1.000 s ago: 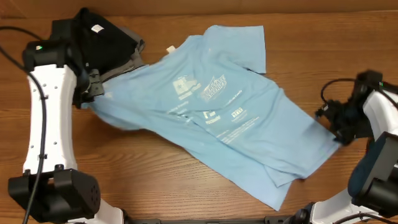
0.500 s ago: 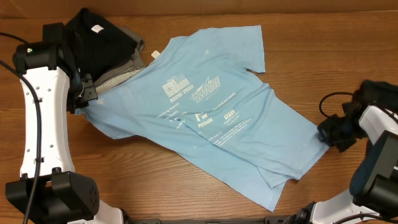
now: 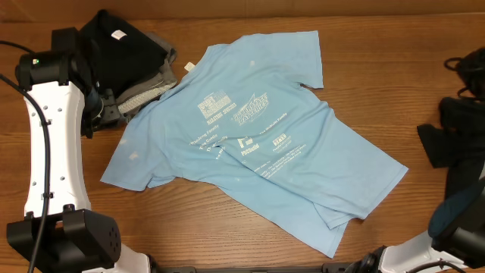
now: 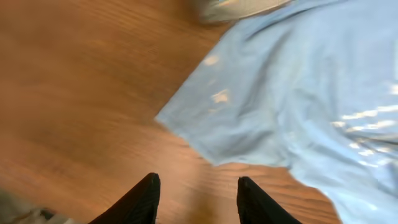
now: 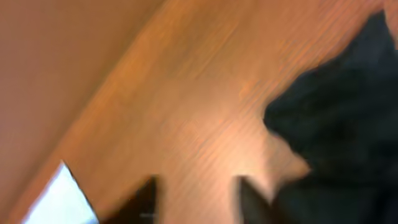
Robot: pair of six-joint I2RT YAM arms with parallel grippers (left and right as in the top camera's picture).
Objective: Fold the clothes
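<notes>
A light blue T-shirt [image 3: 258,144] with white print lies spread flat and slanted across the middle of the table. Its left sleeve corner shows in the left wrist view [image 4: 249,118]. My left gripper [image 4: 196,190] is open and empty above bare wood, just left of that sleeve corner; in the overhead view it is at the shirt's upper left [image 3: 102,106]. My right gripper [image 5: 196,193] is open and empty over bare wood at the far right, away from the shirt; the view is blurred. A bit of the blue shirt shows at lower left of the right wrist view [image 5: 59,199].
A pile of black and grey clothes [image 3: 129,57] sits at the back left, partly under the shirt's shoulder. The right arm's dark body [image 3: 455,238] is at the table's right edge. The table [image 3: 189,220] is brown wood.
Both grippers have let go of the shirt. Its left sleeve dropped flat on the table. The right arm pulled back to the right edge; the shirt's lower right corner lies flat.
</notes>
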